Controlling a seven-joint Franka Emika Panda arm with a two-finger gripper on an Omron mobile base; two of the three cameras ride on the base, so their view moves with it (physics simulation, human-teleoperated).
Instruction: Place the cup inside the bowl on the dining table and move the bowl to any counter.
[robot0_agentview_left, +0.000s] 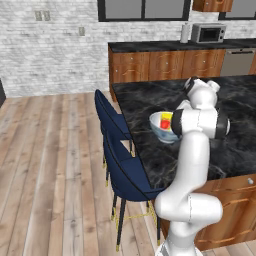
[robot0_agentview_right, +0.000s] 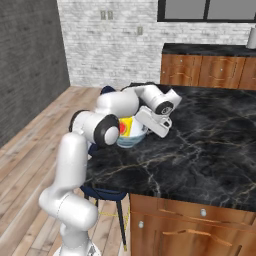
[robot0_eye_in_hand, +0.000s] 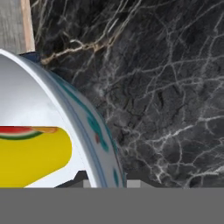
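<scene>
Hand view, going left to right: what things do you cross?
Yellow cup inside the bowl → the bowl's white rim with its blue pattern → black marble top of the dining table.

Whitewashed brick wall at back, dark-framed window above it. Light wooden plank floor below wall. Two navy blue upholstered chairs on floor, right of wall's middle.

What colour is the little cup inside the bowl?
The cup is bright yellow with a red patch, sitting in the white bowl. The hand view shows it best.
</scene>
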